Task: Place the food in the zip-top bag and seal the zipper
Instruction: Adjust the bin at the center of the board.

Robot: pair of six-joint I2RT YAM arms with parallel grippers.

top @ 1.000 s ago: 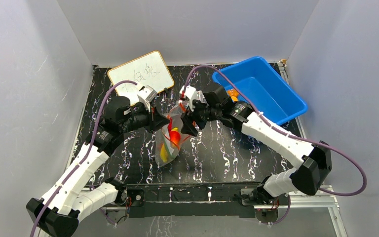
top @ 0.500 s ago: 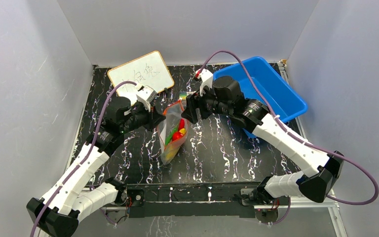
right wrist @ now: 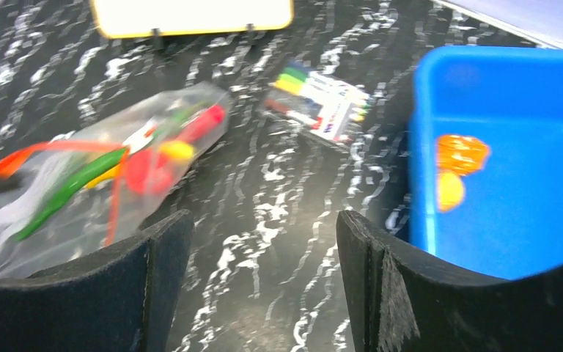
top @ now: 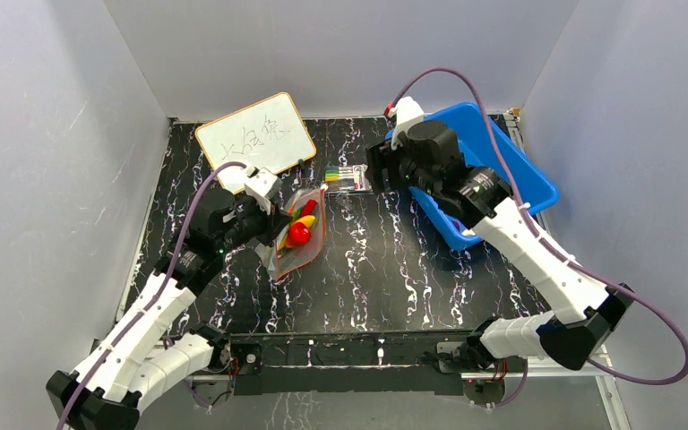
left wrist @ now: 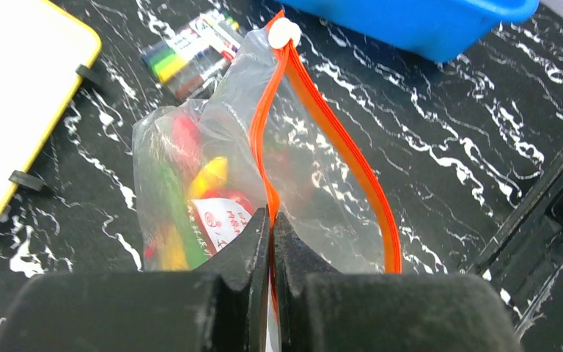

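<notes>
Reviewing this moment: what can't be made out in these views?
Near end of the zipper: left wrist view, covered by the left claw.
Orange pieces in the blue tub: blurred in right wrist view; right arm hides them from above.
Whiteboard writing: too small, top view.

Right jaws away from zip-top bag [top: 297, 237], now beside blue tub [top: 520, 166].
</notes>
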